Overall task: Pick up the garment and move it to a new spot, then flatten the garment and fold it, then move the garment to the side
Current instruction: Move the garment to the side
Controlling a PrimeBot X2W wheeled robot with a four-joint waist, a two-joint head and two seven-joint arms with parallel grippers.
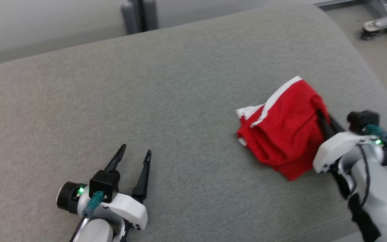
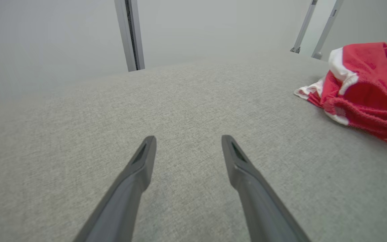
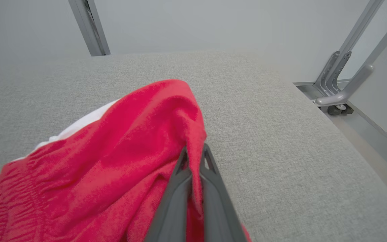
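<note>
Red garment (image 1: 281, 131) with white trim lies bunched on the right side of the grey upholstered surface (image 1: 180, 84). Its right edge is drawn up in a peak.

Right gripper (image 3: 195, 151): fingers pinched together on a fold of the red cloth.

Left gripper (image 1: 137, 149): near left, fingers spread apart, holding nothing, low over the surface, well apart from the garment.

Wheeled metal frame (image 1: 381, 23) on the floor, far right.

No writing can be read — no words, labels, brand marks, numbers or signs stand legibly on the crumpled red cloth garment with white trim (image 1: 286, 131) or on the grey woven fabric surface (image 1: 180, 101) beneath it.
</note>
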